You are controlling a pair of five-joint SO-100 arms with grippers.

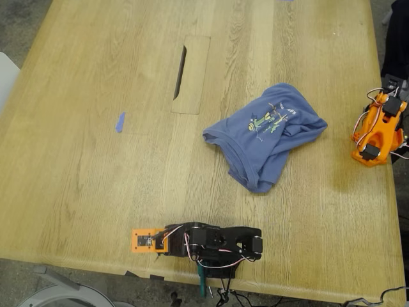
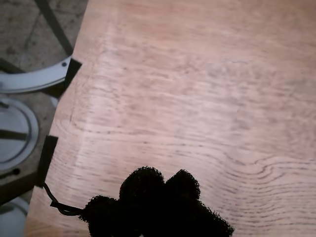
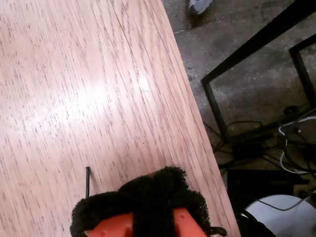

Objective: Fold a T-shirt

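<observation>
T-shirt [image 1: 265, 134] sits crumpled on the table [image 1: 83, 185], right of centre in the exterior view, well apart from both arms. Slate-blue, short-sleeved, small green-and-yellow figure print facing up near its upper part. Ribbed neckline curls along the edge toward the exterior view's left; the lower end bunches into a point toward the frame's bottom. Nothing is laid flat or folded yet.

Handling guess: light, soft cotton, no stiffness, will drape and drag on the wood rather than slide as one piece. Layers probably stick together, so a pinch risks catching two. Best holds look like the hem or a sleeve edge on the outline, not the bunched middle.

One arm is parked at the exterior view's bottom centre, another at the right edge; I can't match either to a wrist view. My first pincer [image 2: 160, 200] shows black foam pads [image 2: 143, 185] pressed together over bare wood near a table edge, holding nothing. My second pincer [image 3: 145, 202] looks the same: pads together, empty, near another table edge.
</observation>
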